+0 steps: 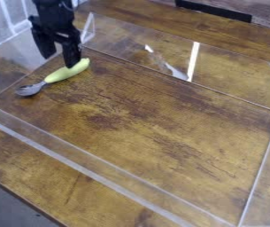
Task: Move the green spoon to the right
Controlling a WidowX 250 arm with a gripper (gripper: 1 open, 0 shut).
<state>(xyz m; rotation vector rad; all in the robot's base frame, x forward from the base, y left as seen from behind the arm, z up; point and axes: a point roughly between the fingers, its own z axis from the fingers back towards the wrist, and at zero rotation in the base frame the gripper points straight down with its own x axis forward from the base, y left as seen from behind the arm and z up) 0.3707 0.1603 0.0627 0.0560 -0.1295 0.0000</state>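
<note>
Spoon with yellow-green plastic handle and shiny silver bowl [66, 72]: lies at view's left, on brown wood-grain tabletop [149, 115]. Long axis: runs diagonally, bowl nearer camera and leftward, handle farther and rightward. Just beyond, by handle end: black two-fingered gripper [57, 59], fingers spread, nothing held. Likely calls for slight shift cameraward to straddle handle.

Wood tabletop [161, 124], semi-gloss; metal spoon bowl [28, 90].
</note>
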